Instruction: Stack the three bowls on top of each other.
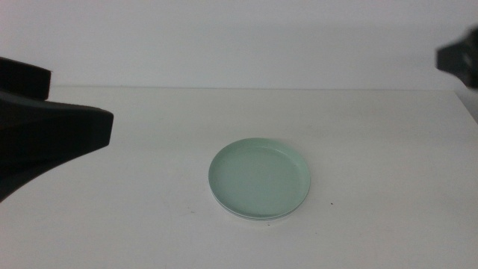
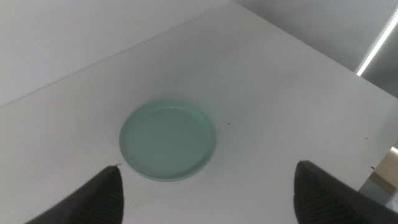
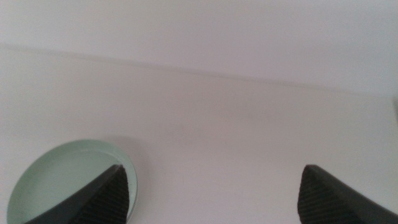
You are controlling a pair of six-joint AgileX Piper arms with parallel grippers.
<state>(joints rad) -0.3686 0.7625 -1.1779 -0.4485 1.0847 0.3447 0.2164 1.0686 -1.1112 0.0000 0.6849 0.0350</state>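
Observation:
A pale mint green bowl (image 1: 259, 178) lies flat on the white table, a little right of centre. A thin paler rim shows just under its front edge, so it rests on something of the same size that it mostly hides. I cannot tell how many bowls lie beneath. My left gripper (image 1: 81, 103) hovers high at the left, open and holding nothing, looking down on the green bowl (image 2: 167, 140). My right gripper (image 1: 459, 58) is up at the far right, also open and holding nothing. In the right wrist view the green bowl (image 3: 62, 177) sits partly behind one jaw.
The white table (image 1: 373, 149) ends at a pale wall along the back. In the left wrist view the table's corner and edge (image 2: 373, 143) show, with a dark gap and a bright strip beyond.

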